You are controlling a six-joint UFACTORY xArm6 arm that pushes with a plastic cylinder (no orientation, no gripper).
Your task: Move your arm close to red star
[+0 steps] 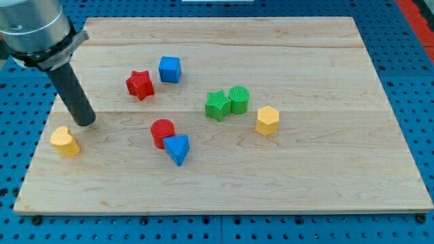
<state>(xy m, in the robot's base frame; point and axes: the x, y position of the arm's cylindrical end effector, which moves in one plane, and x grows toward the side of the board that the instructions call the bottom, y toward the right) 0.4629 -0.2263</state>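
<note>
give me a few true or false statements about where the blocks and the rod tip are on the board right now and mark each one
1. My tip touches the red star. False: it stands apart, toward the view's left and lower.
2. The blue cube sits just right of the red star. True.
3. The green star and green cylinder are side by side. True.
4. The red cylinder lies at the view's far right. False: it is near the middle, beside the blue wedge-shaped block.
5. A yellow block lies just below-left of my tip. True.
</note>
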